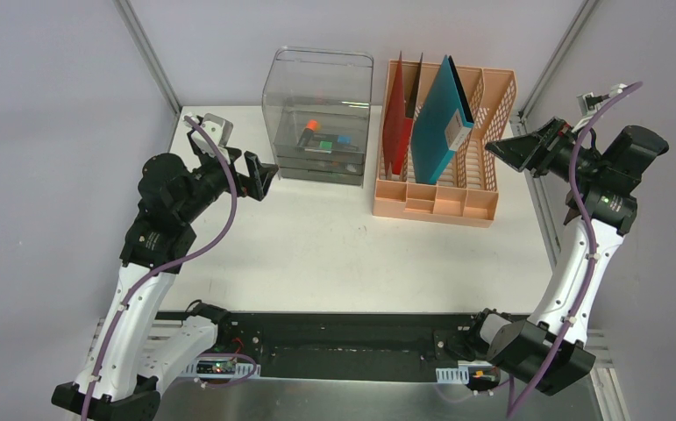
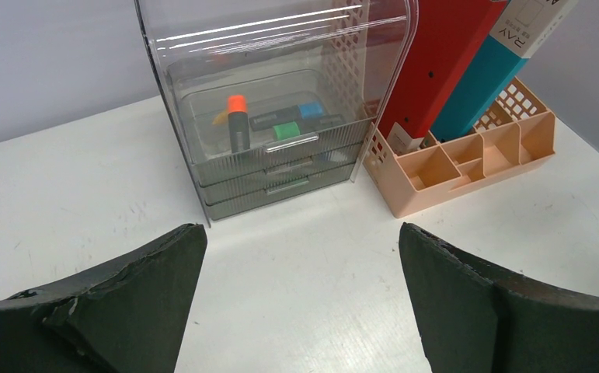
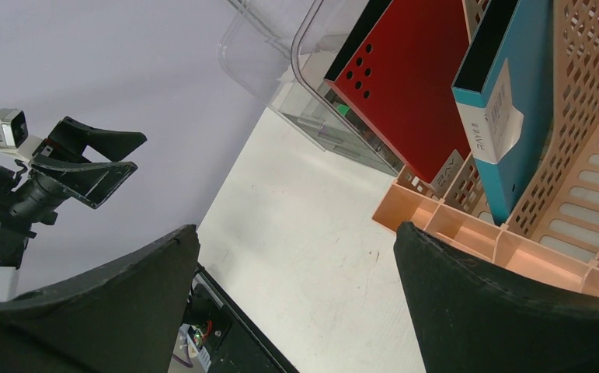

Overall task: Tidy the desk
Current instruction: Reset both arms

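Your left gripper [image 2: 300, 233] has its fingers spread wide with nothing between them. It hangs above the white surface and faces the front of the clear drawer box [image 1: 316, 114]. Your right gripper [image 3: 296, 229] is just as wide and just as empty, raised off to the right beside the peach file rack [image 1: 485, 110].

The desk [image 1: 316, 250] stretches from the arm bases back to the grey walls. In all three views I see no loose item on its bare part. The drawer box and the rack stand side by side along the far edge. An orange-capped marker [image 2: 238, 120] lies with a few other pens in the top drawer. A red folder [image 1: 395, 132] and a teal folder [image 1: 435, 123] stand on edge in the rack.

Judging by that, the sorting looks finished or very nearly so, with nothing left in the open for you to pick up. The clear plastic glares, so I cannot tell whether the lower drawers hold anything or whether the top drawer is pushed fully home. If anything is left, it would be nudging that drawer in and parking the arms.
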You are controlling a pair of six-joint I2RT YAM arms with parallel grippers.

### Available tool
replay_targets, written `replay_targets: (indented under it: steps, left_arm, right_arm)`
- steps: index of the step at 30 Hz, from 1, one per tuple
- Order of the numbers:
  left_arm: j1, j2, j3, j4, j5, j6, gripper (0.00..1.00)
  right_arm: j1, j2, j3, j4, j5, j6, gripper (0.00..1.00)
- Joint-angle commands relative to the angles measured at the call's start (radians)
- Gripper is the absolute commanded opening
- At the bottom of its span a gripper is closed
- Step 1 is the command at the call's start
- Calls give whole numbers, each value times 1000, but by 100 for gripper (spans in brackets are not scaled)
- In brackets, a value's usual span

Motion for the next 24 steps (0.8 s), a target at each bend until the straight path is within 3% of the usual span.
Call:
replay_targets:
  steps: [1, 11, 14, 19, 24]
  left_arm:
    - [12, -15, -3, 51, -2, 20, 99]
    - [12, 1, -16, 83, 106, 5, 99]
    - [12, 17, -25, 112, 182, -24, 99]
    - [12, 35, -39, 151, 267, -50, 99]
    - [12, 42, -49, 161, 270, -51, 99]
  right_arm:
    - [-12, -28, 5, 14, 3, -13, 100]
    - [-12, -39, -61, 99, 3, -13, 100]
    - [-11, -51, -129, 193, -46, 90, 100]
    - [-1, -76, -295, 517, -75, 328, 100]
    - [17, -88, -317, 520, -85, 326, 100]
